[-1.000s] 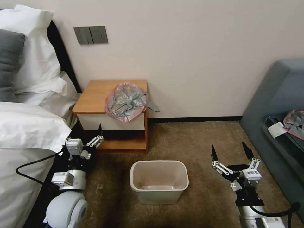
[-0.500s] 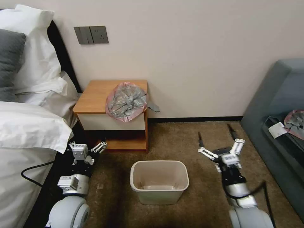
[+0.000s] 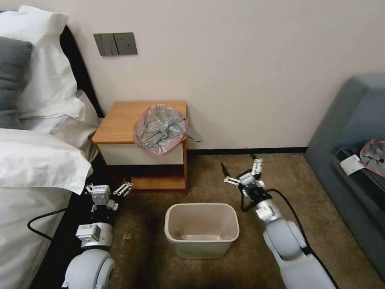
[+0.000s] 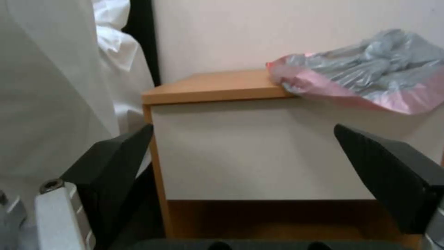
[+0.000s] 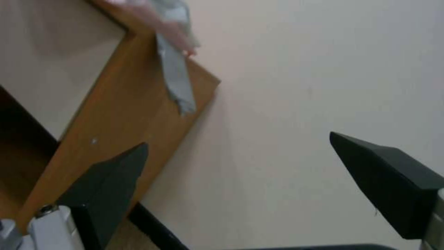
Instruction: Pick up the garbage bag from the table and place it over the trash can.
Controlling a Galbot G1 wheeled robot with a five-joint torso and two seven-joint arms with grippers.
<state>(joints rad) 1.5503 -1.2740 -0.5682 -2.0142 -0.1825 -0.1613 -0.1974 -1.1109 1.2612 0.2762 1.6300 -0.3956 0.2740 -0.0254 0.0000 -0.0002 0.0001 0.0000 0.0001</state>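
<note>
The garbage bag [image 3: 159, 129], crumpled silver-grey plastic with a pink rim, lies on the right half of the table [image 3: 118, 120] and hangs over its front and right edges. In the left wrist view the garbage bag [image 4: 365, 76] rests on the table [image 4: 217, 85] top, above the white drawer front. The cream trash can [image 3: 201, 206] stands on the carpet in front of the table. My left gripper [image 3: 109, 184] is open, low by the table's lower left corner. My right gripper [image 3: 238, 165] is open to the right of the table, above the carpet. Its wrist view shows a grey strip of the garbage bag [image 5: 176, 76] hanging down the table's side [image 5: 125, 114].
A bed with white bedding [image 3: 36, 160] presses close on the left. The grey-blue sofa [image 3: 353, 128] is on the right, holding a pink-and-grey bundle [image 3: 375, 154] and a white card [image 3: 351, 163]. Open carpet [image 3: 248, 257] surrounds the trash can.
My right arm has swung forward and to the left, from beside the trash can to just right of the table. The left gripper has sunk slightly lower.
</note>
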